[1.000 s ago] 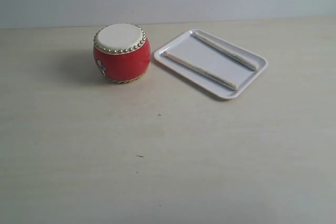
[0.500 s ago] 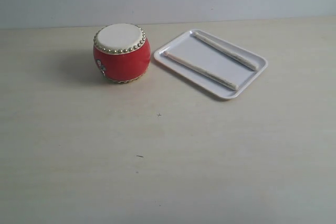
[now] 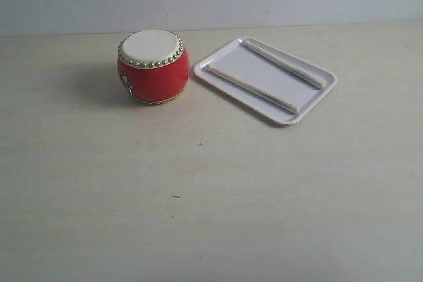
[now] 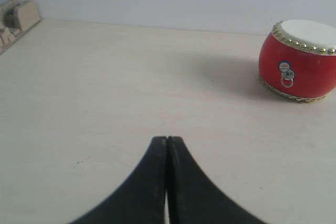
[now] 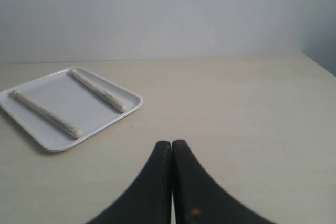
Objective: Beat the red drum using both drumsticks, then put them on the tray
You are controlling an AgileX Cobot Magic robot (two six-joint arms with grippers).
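Observation:
The red drum (image 3: 153, 67) stands upright at the back left of the table, also visible in the left wrist view (image 4: 298, 61). To its right lies the white tray (image 3: 248, 70), with both whitish drumsticks on it: one (image 3: 251, 88) along the near side, one (image 3: 285, 64) along the far side. The right wrist view shows the tray (image 5: 58, 142) with both sticks (image 5: 47, 114) (image 5: 100, 91). My left gripper (image 4: 167, 140) is shut and empty, well short of the drum. My right gripper (image 5: 171, 143) is shut and empty, away from the tray. Neither gripper appears in the exterior view.
A pale wooden tabletop (image 3: 211, 196) spreads in front of the drum and tray, with a plain wall behind. A beige ridged object (image 4: 16, 19) sits at the table's far edge in the left wrist view.

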